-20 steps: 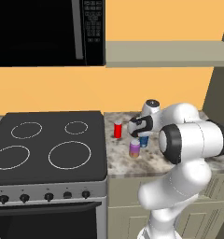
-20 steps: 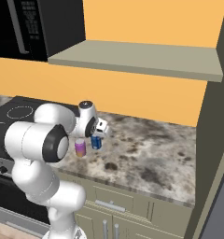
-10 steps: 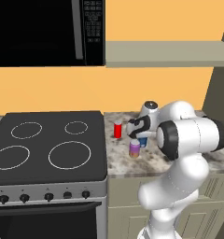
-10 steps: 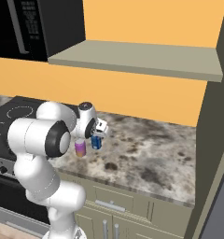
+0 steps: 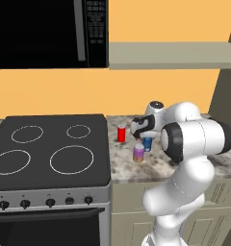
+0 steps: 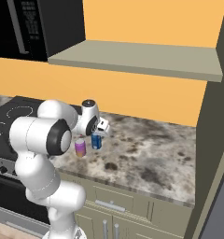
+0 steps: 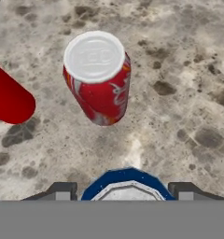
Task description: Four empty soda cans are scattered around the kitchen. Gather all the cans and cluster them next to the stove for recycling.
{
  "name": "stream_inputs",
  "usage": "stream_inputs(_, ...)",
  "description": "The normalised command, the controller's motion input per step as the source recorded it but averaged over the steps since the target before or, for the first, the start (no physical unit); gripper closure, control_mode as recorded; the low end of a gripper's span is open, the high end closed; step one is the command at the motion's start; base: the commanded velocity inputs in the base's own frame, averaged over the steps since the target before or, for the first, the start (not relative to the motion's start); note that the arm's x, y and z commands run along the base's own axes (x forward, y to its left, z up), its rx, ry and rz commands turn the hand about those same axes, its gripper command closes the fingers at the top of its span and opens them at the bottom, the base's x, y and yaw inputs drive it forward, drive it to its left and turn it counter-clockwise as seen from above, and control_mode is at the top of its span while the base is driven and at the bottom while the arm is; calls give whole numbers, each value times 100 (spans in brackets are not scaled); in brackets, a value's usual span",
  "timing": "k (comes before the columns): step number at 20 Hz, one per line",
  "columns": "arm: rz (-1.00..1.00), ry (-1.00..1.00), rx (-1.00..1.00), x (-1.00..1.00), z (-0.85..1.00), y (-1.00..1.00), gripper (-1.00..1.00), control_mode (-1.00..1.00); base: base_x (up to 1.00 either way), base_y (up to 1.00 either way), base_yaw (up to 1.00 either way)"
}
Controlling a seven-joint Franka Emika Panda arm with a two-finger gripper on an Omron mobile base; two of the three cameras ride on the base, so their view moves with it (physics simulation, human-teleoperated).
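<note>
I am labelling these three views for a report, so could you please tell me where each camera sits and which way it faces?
Left base view: behind the arm's left, facing the stove and counter; arm at lower right.
Right base view: behind its right, facing the same counter; arm at lower left.
Hand view: on the hand, looking down at a red can; the gripper straddles the blue can.
Both base views share the blue can and purple can.

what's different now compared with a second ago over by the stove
Very little. The end effector stays low over the blue can, its tips now standing a little apart from the can's sides, so it seems to be letting go. The blue can, purple can, red can and stove have not moved.
</note>
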Motion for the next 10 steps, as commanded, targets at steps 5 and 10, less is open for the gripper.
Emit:
stream_inputs(5,0,-1,0,-10,4,0,-100,-100,0,0,0)
stream_inputs(10,0,-5,0,-4,23,0,-100,-100,0,0,0)
